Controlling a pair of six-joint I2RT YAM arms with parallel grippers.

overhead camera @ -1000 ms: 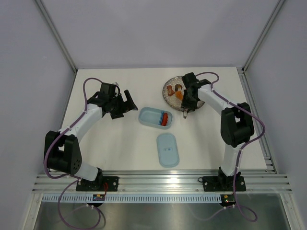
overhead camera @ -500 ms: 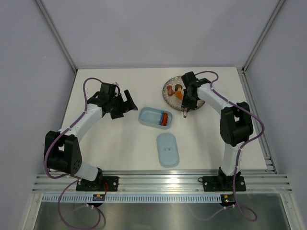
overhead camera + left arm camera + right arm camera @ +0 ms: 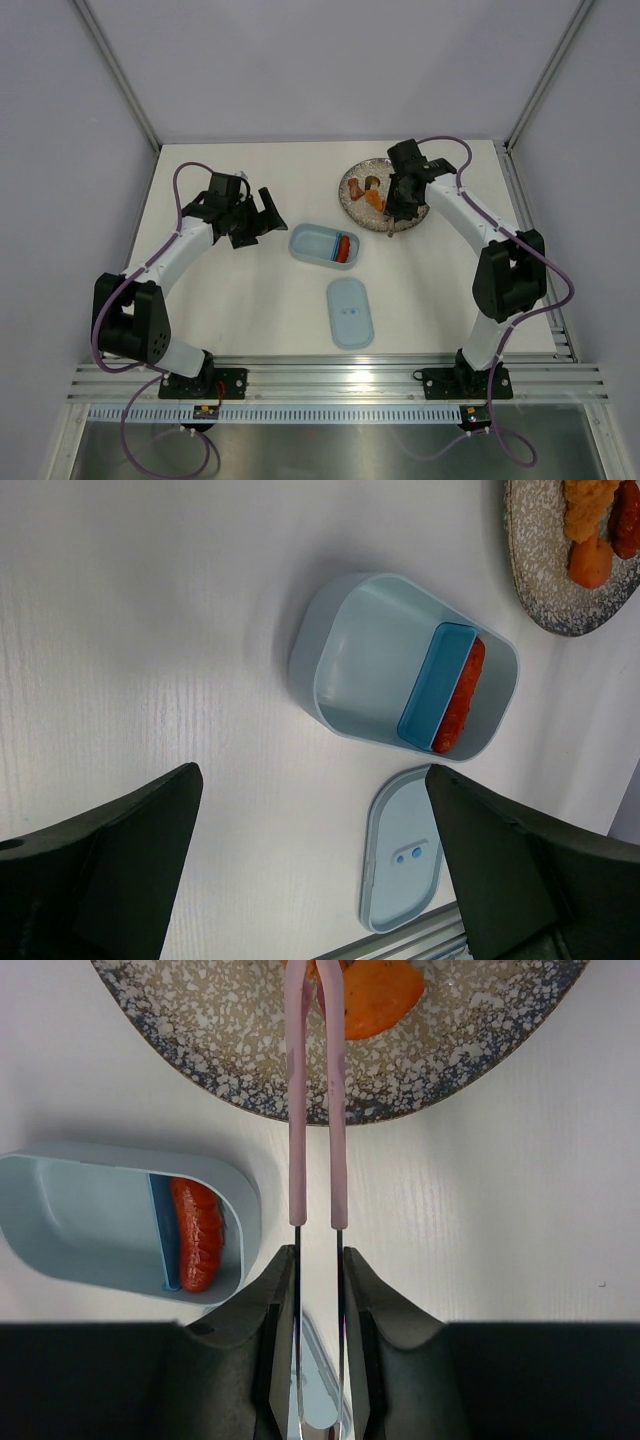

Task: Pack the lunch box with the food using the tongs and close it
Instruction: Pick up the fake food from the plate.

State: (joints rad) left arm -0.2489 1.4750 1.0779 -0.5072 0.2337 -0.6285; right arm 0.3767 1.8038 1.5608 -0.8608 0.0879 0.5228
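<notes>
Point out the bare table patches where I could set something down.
Free: the table between lid and left arm; between lid and right arm; the far strip between left end effector and plate. Crowded: over the plate, where the right end effector holds the tongs, and the narrow gap to the box.

Open blue box (image 3: 318,243), red sausage (image 3: 197,1233) inside; lid (image 3: 350,312) flat nearby; pinkish tongs (image 3: 317,1110), tips at orange piece (image 3: 378,1000) on plate (image 3: 230,1040).
</notes>
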